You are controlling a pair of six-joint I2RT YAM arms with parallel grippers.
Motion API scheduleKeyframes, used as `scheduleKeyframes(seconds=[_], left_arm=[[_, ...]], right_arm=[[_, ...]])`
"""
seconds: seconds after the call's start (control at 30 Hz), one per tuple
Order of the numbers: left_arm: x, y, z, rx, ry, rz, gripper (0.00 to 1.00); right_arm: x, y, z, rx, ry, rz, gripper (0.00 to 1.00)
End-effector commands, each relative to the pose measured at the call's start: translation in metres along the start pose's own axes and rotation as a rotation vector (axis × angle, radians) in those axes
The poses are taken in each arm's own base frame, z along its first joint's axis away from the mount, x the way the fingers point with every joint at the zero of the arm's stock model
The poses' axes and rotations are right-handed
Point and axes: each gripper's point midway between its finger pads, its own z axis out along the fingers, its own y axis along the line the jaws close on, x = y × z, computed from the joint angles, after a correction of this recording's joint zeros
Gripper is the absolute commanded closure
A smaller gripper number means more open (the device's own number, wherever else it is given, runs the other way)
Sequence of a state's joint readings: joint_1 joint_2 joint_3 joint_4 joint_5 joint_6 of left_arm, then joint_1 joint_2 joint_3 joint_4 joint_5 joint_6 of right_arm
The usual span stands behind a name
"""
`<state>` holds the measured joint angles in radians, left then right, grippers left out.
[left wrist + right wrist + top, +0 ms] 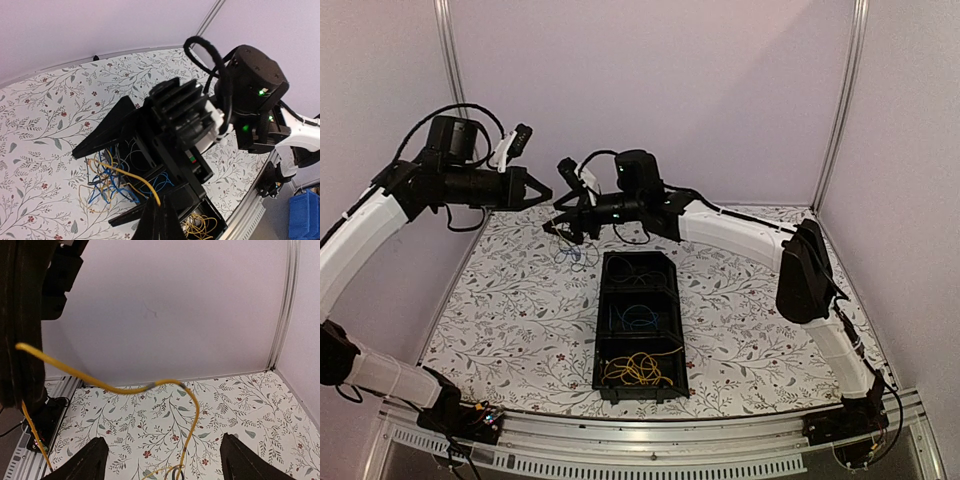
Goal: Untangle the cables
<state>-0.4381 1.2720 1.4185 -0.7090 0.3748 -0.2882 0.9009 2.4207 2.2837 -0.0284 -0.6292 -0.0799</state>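
Note:
A loose tangle of yellow, blue and dark cables (575, 255) (102, 180) hangs in the air below my grippers, left of the black tray's far end. My left gripper (542, 193) (161, 210) hangs above it, shut on the end of one yellow cable (127, 175) that rises from the tangle. That same yellow cable (125, 389) arcs up between the wide-apart fingers (95, 460) of my right gripper (167, 462) (563, 218). The right gripper is open, straddles the cable over the tangle and holds nothing.
The tray has three compartments: yellow wires (640, 370) in the near one, blue wires (638, 318) in the middle one, thin dark and pale wires in the far one. Walls close the table at the back and both sides. A metal rail (650, 435) runs along the near edge.

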Motion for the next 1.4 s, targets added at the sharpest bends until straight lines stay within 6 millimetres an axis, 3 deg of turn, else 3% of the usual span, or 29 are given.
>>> scheduleKeyframes(seconds=[0.0,0.13,0.17,0.3,0.5,0.6,0.7,0.77,0.93,1.0,1.17,1.2,1.23,1.37], left_arm=[[-0.017,-0.027,-0.018,0.105,-0.071,0.046,1.00],[-0.032,-0.034,-0.033,0.094,-0.107,0.062,1.00],[-0.040,-0.036,-0.041,0.076,-0.132,0.073,1.00],[-0.091,-0.051,-0.096,0.004,-0.303,0.145,1.00],[-0.165,-0.095,-0.215,-0.050,-0.656,0.247,1.00],[-0.181,-0.109,-0.265,-0.069,-0.809,0.268,1.00],[-0.184,-0.114,-0.285,-0.067,-0.881,0.274,1.00],[-0.183,-0.110,-0.280,-0.081,-0.876,0.268,1.00],[-0.174,-0.093,-0.243,-0.103,-0.794,0.246,1.00],[-0.169,-0.086,-0.228,-0.108,-0.767,0.238,1.00],[-0.150,-0.069,-0.189,-0.103,-0.697,0.205,1.00],[-0.146,-0.066,-0.181,-0.096,-0.682,0.197,1.00],[-0.142,-0.063,-0.172,-0.089,-0.668,0.187,1.00],[-0.119,-0.054,-0.132,-0.024,-0.595,0.135,1.00]], right_arm=[[0.018,0.010,0.015,-0.066,-0.011,0.037,0.29],[0.030,0.004,0.021,-0.053,-0.015,0.075,0.75],[0.034,0.002,0.023,-0.048,-0.017,0.088,0.81],[0.055,-0.010,0.034,-0.018,-0.023,0.102,0.83],[0.110,-0.023,0.051,0.017,0.015,0.159,0.81],[0.125,-0.025,0.055,0.032,0.032,0.157,0.81],[0.132,-0.026,0.057,0.037,0.037,0.156,0.83],[0.131,-0.026,0.057,0.035,0.038,0.150,0.82],[0.087,-0.023,0.041,0.011,0.016,0.046,0.65],[0.059,-0.024,0.023,-0.004,0.005,0.018,0.55],[0.024,-0.024,-0.029,-0.062,0.054,-0.005,0.34],[0.025,-0.023,-0.038,-0.076,0.078,-0.014,0.32],[0.016,-0.014,-0.048,-0.102,0.093,-0.025,0.30],[0.011,0.024,-0.081,-0.234,0.178,-0.124,0.20]])
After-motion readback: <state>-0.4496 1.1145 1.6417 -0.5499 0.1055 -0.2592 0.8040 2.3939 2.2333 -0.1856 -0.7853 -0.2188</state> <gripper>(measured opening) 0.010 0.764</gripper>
